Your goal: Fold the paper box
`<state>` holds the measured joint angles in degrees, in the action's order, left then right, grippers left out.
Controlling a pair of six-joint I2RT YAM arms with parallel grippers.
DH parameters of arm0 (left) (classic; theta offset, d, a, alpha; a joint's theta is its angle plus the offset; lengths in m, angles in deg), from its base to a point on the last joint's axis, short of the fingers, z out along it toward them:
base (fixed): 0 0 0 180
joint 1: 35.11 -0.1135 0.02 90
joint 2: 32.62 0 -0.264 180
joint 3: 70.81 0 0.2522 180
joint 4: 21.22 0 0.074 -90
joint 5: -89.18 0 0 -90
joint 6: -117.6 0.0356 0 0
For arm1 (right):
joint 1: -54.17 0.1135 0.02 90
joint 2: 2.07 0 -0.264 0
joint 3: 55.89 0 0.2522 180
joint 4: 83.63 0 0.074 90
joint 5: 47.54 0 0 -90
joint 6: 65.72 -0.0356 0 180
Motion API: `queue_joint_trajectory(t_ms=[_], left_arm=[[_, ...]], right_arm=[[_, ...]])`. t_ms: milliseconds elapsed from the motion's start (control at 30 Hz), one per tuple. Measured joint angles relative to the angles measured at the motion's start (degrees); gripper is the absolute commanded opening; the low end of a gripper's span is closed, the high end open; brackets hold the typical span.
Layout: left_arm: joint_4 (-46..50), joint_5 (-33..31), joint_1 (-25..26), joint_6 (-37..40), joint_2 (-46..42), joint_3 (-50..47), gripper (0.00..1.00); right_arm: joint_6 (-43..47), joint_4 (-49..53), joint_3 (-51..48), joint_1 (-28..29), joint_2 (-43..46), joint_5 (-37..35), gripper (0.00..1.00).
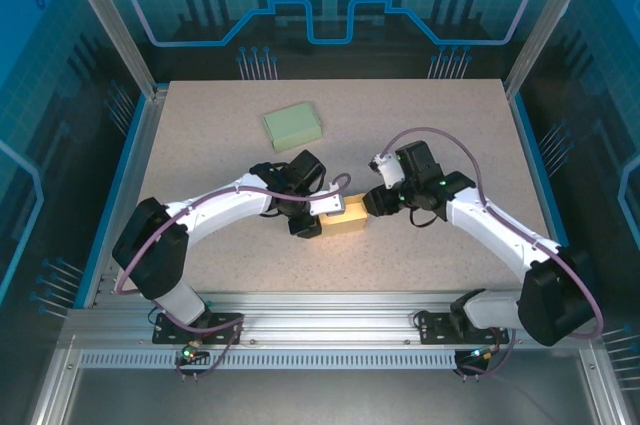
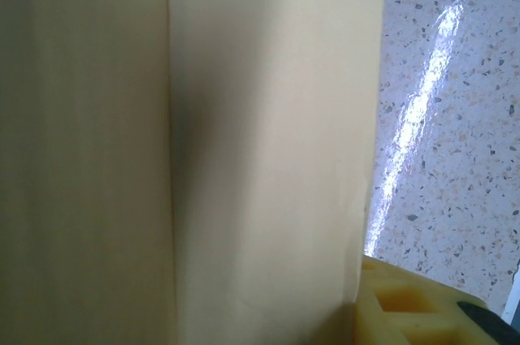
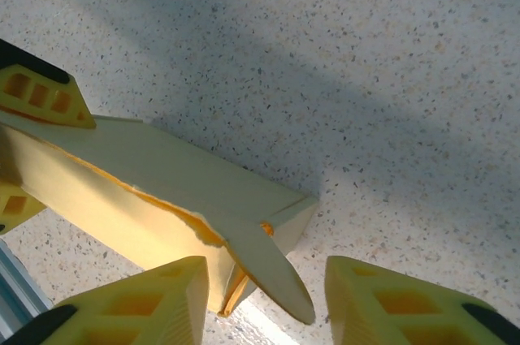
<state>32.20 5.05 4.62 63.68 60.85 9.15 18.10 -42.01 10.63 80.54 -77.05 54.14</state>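
Observation:
The pale yellow paper box (image 1: 348,217) hangs above the table between my two grippers. My left gripper (image 1: 322,215) is shut on the box's left end; its yellow fingers (image 3: 42,95) sit on either side of the box in the right wrist view. The box wall (image 2: 244,150) stands right before the left wrist camera, with one finger (image 2: 414,300) at the lower right. My right gripper (image 3: 264,268) is open at the box's right end. A loose rounded flap (image 3: 272,268) sticks out between its fingers, and the long top seam (image 3: 154,199) gapes slightly.
A pale green closed box (image 1: 292,126) lies at the back of the speckled table (image 1: 440,135), left of centre. Aluminium rails (image 1: 330,310) run along the near edge by the arm bases.

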Motion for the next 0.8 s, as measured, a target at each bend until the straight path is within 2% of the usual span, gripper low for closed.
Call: queue_joint_trajectory(t_ms=[300,367,700,800], left_arm=[[-0.9,0.0,0.0,0.0,0.5,0.0,0.40],[-1.0,0.0,0.0,0.0,0.7,0.0,0.40],[-1.0,0.0,0.0,-0.2,1.2,0.5,0.39],[-1.0,0.0,-0.1,-0.2,1.2,0.5,0.39]], right_arm=[[-0.2,-0.1,0.3,0.0,-0.6,0.8,0.39],[-0.3,-0.1,0.3,0.2,-0.3,0.8,0.36],[-2.2,0.1,0.7,0.7,0.6,0.5,0.10],[-3.6,0.3,1.4,1.0,0.0,-0.4,0.07]])
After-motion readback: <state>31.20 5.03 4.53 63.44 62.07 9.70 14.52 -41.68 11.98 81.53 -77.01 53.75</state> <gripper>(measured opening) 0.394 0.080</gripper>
